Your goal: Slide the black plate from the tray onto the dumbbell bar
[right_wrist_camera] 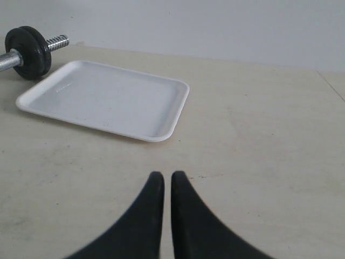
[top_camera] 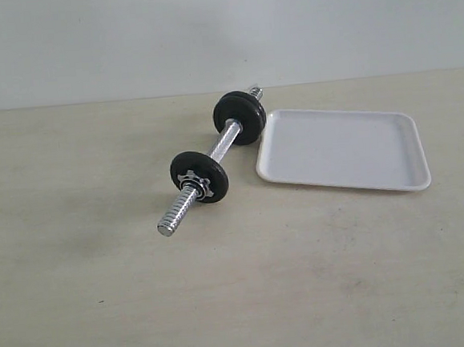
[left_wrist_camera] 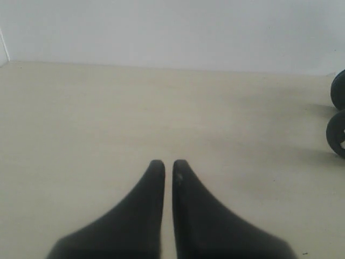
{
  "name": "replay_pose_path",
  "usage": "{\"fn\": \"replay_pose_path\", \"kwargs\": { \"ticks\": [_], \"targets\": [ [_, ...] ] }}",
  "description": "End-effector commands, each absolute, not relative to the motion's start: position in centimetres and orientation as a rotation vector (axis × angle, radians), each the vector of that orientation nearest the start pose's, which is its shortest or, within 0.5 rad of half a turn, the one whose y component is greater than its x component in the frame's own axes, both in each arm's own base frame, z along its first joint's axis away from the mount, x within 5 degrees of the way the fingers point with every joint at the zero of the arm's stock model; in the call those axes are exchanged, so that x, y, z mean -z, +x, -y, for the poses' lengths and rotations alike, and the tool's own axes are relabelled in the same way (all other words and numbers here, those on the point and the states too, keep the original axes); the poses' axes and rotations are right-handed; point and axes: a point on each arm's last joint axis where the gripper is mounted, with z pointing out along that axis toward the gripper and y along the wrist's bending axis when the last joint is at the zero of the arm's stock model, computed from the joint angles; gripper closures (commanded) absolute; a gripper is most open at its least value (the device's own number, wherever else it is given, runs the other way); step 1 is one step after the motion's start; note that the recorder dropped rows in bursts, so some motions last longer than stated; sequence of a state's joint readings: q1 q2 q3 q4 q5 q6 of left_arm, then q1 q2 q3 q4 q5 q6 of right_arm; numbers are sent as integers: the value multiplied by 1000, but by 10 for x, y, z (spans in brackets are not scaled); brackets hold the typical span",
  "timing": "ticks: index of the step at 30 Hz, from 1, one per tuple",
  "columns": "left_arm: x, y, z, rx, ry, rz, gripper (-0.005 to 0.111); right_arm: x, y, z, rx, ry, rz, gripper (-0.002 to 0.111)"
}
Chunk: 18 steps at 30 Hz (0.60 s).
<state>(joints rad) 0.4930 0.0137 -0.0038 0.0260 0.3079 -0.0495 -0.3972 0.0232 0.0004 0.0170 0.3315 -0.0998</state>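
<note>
You will find the dumbbell bar (top_camera: 226, 137), a short shiny chrome steel rod, lying on the pale matte tabletop (top_camera: 103, 272) at a slant, with coarse screw threads showing at both ends and a smoother shaft in the middle. Two round, flat black metal discs are on it. The near black plate (top_camera: 185, 167) stands upright on the thread with a small chrome star-shaped nut (top_camera: 197, 184) against its face. The far black plate (top_camera: 240, 116) stands upright near the other end and looks thick in the right wrist view, possibly doubled, though you cannot tell for certain. That far disc sits just beside a rounded corner of the white rectangular plastic tray (top_camera: 343, 149), whose low raised rim and smooth glossy floor lie flat on the table to the right of the bar. Your left gripper (left_wrist_camera: 168, 164) has its smooth, black, tapering fingers drawn together with only a thin slit between the tips, grasping nothing, above bare table well apart from the discs. Your right gripper (right_wrist_camera: 163, 177) is clenched the same way, holding nothing, near the tray but not touching it.
</note>
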Motion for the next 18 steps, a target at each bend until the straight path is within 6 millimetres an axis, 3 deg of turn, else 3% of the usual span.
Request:
{"fn": "replay_pose_path", "kwargs": {
  "ticks": [1,18],
  "targets": [
    [-186,48,-26,-333,-467,-1732,103,-183,51,21,338,278,-1810,107],
    [-187,46,-29,-382,-529,-1709,103,-184,50,20,340,277,-1799,107]
  ]
}}
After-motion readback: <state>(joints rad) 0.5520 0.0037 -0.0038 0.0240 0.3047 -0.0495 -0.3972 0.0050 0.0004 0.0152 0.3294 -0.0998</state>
